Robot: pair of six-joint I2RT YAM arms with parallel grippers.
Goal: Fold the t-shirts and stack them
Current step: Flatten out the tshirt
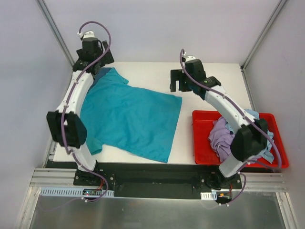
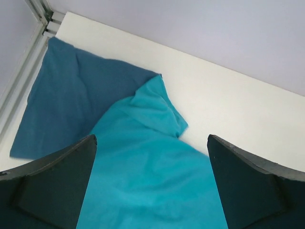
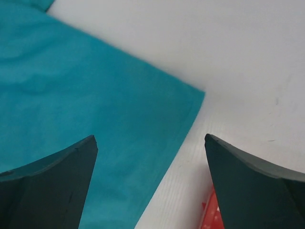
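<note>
A teal t-shirt [image 1: 131, 117] lies spread flat on the white table. It also shows in the left wrist view [image 2: 152, 181] and the right wrist view [image 3: 90, 109]. A folded dark blue t-shirt [image 2: 71, 105] lies at the far left corner, partly under the teal sleeve; it shows in the top view [image 1: 102, 73] too. My left gripper [image 1: 93, 55] is open and empty above the teal shirt's far sleeve [image 2: 151, 143]. My right gripper [image 1: 180, 83] is open and empty above the teal shirt's far right hem corner [image 3: 150, 143].
A red bin [image 1: 202, 143] stands at the right front with a heap of lilac and light blue shirts [image 1: 221, 136]; its edge shows in the right wrist view [image 3: 212, 214]. Metal frame posts [image 1: 52, 24] rise at the far corners. White walls enclose the table.
</note>
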